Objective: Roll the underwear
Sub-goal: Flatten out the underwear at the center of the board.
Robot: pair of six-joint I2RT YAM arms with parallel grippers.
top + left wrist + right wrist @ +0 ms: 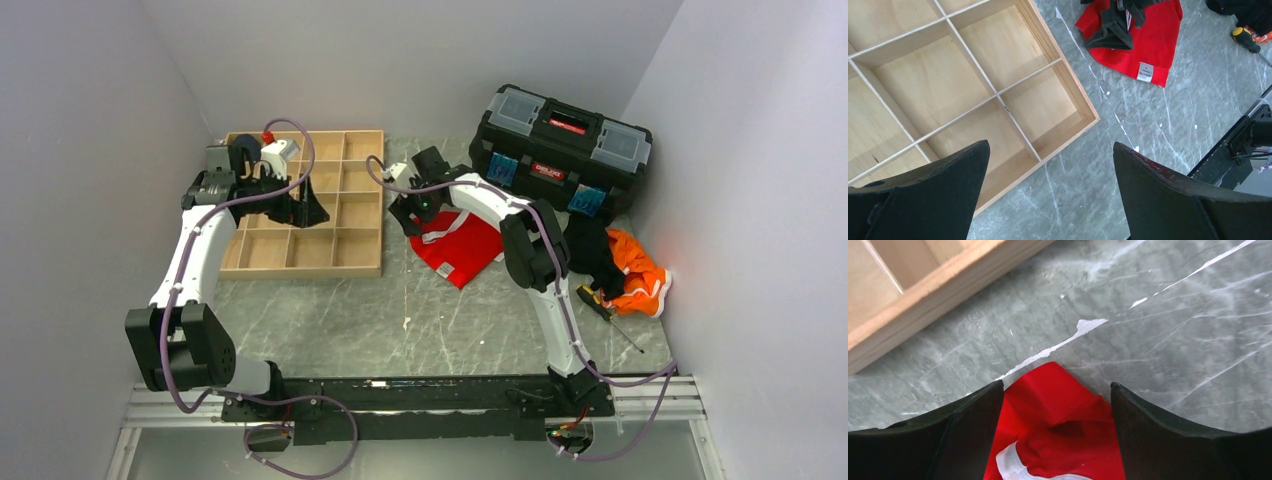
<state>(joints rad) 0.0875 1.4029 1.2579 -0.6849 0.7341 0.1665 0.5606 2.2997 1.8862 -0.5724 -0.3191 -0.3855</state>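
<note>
The red underwear (pixel 462 248) with white trim lies spread flat on the grey table, right of the wooden tray. My right gripper (pixel 408 214) is open at its far left corner. In the right wrist view the fingers straddle that corner (pixel 1055 386), with the red fabric (pixel 1058 425) slightly folded between them. My left gripper (pixel 306 210) is open and empty above the tray. In the left wrist view it (pixel 1050 145) hangs over the tray's near right corner, and the underwear (pixel 1148 47) shows at the top.
The wooden compartment tray (pixel 340 262) lies at the left; its rim also shows in the wrist views (pixel 1075 92) (pixel 948 287). A black toolbox (pixel 560 148) stands at the back right. A black cloth (pixel 592 252), an orange cloth (pixel 640 272) and a screwdriver (pixel 604 306) lie at the right.
</note>
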